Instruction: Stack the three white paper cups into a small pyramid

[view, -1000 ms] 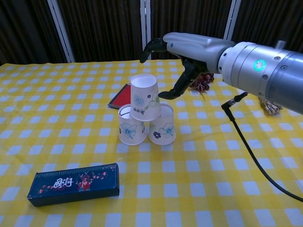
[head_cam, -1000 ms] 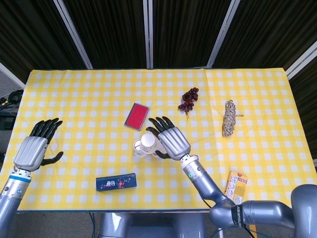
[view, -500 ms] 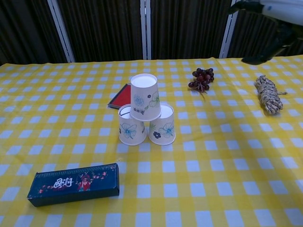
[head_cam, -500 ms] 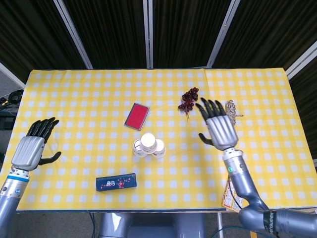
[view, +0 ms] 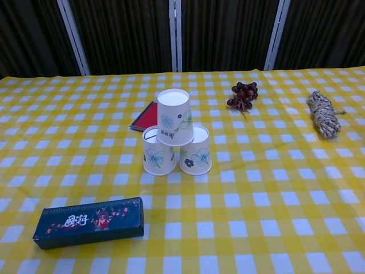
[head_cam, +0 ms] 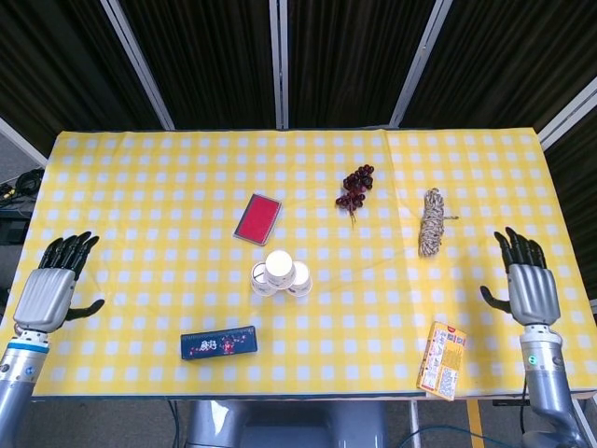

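- Nearest me in the chest view, low on the left, lies the dark printed box, flat on the yellow checked tablecloth and well apart from the cups.
- In the head view my left hand sits at the lower left edge, fingers spread and holding nothing; my right hand sits at the lower right edge, likewise spread and empty. Both are well clear of the stack, palms down over the cloth.
- An orange packet lies near the bottom edge, just left of my right forearm.
- Centre of the frame: the three white paper cups stand as a pyramid, two upside down side by side and touching, the third upside down on top, bridging them. I judge the task done.
- These cups look very light, thin-walled and easy to crush or tip; if I had to adjust, I would take the top one gently by its side wall, near the closed base.
- Just behind the stack lies a red card.
- Farther back, upper right: a bunch of dark grapes and a coil of rope.
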